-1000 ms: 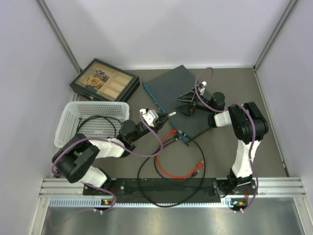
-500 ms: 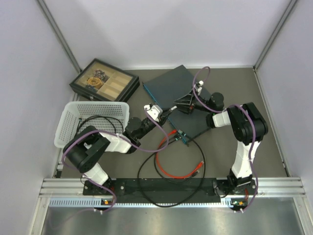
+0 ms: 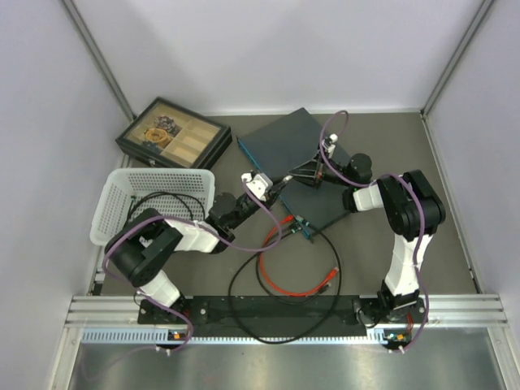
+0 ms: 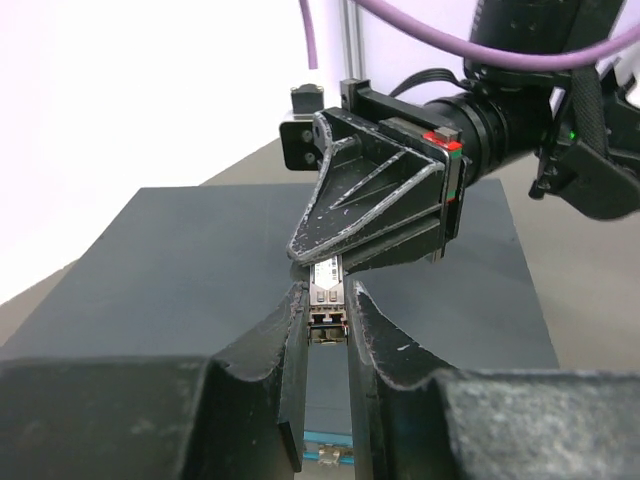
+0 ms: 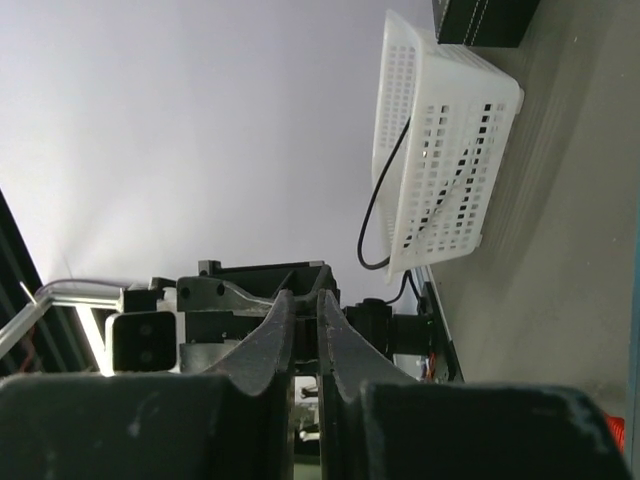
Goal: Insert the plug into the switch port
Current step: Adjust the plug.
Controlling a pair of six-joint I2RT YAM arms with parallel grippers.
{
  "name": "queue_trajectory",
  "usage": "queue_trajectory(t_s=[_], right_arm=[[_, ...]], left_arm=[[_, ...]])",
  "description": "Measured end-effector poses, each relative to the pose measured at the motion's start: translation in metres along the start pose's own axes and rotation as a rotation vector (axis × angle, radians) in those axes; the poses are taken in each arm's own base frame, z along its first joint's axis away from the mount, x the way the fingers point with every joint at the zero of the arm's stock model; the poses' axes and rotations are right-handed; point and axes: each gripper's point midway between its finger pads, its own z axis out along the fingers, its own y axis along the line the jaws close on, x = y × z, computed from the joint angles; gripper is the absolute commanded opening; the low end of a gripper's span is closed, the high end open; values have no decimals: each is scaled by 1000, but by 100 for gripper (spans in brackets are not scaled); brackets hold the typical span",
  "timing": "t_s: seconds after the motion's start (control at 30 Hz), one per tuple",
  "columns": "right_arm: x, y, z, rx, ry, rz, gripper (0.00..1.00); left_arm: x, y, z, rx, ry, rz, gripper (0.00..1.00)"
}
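Left jaws clamp plug (image 4: 325,295); right jaws narrow on far end — keep aligned, free left once right firm.

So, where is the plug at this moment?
In the left wrist view, the plug is pinched in the left gripper, above the switch, its far end at the right gripper.

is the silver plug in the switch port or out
Out: small silver metal plug clamped in left end effector, above the flat dark blue-grey metal switch.
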Motion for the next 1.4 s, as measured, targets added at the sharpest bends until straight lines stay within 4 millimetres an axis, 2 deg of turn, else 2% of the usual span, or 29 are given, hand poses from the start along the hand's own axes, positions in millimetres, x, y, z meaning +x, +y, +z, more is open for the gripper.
queue_trajectory(t_s=[0.03, 0.1, 0.13, 0.23, 0.37, 0.5, 0.67, 0.8, 1.17, 1.3, 1.4], right_arm=[[1, 0, 0, 1, 3, 1, 0], [3, 0, 0, 1, 15, -4, 0], [4, 0, 0, 0, 17, -4, 0], [6, 2, 1, -2, 24, -9, 0], [6, 2, 1, -2, 25, -12, 0], [6, 1, 1, -2, 26, -25, 0], [7, 3, 1, -6, 28, -61, 0], [7, 5, 1, -10, 28, -87, 0], [11, 11, 2, -25, 35, -188, 0], [12, 17, 3, -36, 37, -242, 0], [13, 19, 3, -37, 37, -273, 0]], left_arm=[[0, -1, 0, 7, 7, 9, 29], [0, -2, -2, 22, 39, 40, 38], [-1, -2, -3, 33, 59, 60, 38], [2, -1, -4, 57, 139, 113, 50], [3, 2, -1, 81, 231, 167, 57], [10, 3, -4, 97, 310, 182, 55], [22, 1, -10, 114, 388, 179, 43], [28, 0, -14, 119, 416, 175, 43], [24, -2, -11, 111, 400, 144, 43], [18, -3, -7, 102, 373, 137, 40], [14, -2, -5, 95, 355, 138, 34]])
